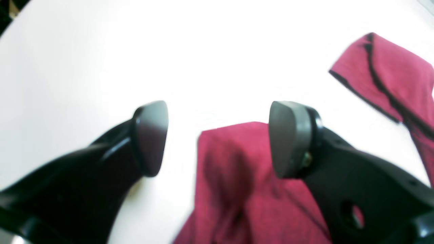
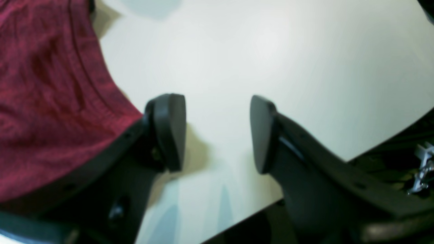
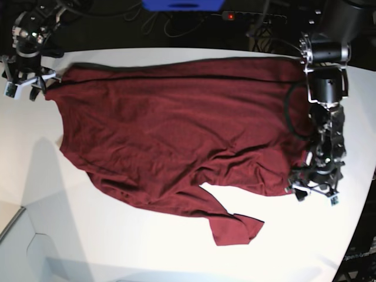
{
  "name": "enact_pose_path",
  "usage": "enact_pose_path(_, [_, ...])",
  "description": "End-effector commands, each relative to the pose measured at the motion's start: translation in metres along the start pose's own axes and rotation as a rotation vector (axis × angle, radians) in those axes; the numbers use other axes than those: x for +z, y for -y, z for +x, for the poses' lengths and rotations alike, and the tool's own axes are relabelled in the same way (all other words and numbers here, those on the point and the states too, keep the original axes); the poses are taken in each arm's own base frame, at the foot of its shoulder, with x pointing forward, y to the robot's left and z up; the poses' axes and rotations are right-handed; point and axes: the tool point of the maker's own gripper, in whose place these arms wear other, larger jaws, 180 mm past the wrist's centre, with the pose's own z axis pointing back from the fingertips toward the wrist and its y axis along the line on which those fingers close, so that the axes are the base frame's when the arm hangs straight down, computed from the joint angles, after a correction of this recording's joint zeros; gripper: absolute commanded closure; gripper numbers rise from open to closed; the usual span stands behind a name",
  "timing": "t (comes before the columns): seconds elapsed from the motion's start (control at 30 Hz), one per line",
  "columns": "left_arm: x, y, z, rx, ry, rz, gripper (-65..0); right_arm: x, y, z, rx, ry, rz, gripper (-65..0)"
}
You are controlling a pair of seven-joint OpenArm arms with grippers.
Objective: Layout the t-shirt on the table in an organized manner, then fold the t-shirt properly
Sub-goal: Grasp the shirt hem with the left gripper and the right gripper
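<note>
- T-shirt (image 3: 176, 129) lies spread across the middle of the bench (image 3: 117, 247), one long edge running near the bench's far edge; lower part rumpled, with a loose flap (image 3: 235, 226) trailing toward the near edge. Laid out only roughly, not yet folded.
- Left hand (image 3: 314, 189) by the shirt's end, near the bench's right edge; fingers apart, grasping nothing.
- Right hand (image 3: 26, 82) at the far-left corner, just off the shirt's corner; released, nothing between its fingers.
- Risk: creases in the lower part would be folded in if folding starts now.
- Risk: thin cloth may bunch or drag if one hand pulls alone, skewing the straight far edge.
- Risk: right hand sits close to the bench edge; a low pinch could catch bare bench.
- Left wrist view alone shows cloth (image 1: 237, 176) under the open fingers.
- Right wrist view shows only bare bench between its fingers.
- Base view alone gives the whole outline.
</note>
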Motion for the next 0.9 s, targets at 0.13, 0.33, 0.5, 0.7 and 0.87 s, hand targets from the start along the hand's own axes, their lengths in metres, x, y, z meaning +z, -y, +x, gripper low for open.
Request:
enact_pose_path(0.13, [0.004,-0.001,-0.006,0.004,0.014,0.000,-44.5,-0.006,0.002,0.033,-0.011,0.095,-0.011,-31.0])
enact_pose_path(0.33, [0.006,-0.006,-0.020,0.003,-0.007,0.009,-44.5,-0.010,0.000,0.041,-0.023,0.114,-0.008,-31.0])
enact_pose_path(0.5, [0.005,-0.004,-0.017,0.006,-0.003,0.006,-44.4,-0.010,-0.001,0.041,-0.024,0.117,-0.008,-31.0])
enact_pose_path(0.7, [-0.004,0.002,-0.034,0.035,-0.028,0.011,-31.4,-0.011,-0.001,0.041,-0.024,0.118,-0.006,-31.0])
enact_pose_path(0.87, [-0.007,-0.004,-0.030,0.049,0.044,0.029,-5.6,-0.010,0.000,0.040,-0.021,0.116,-0.007,-31.0])
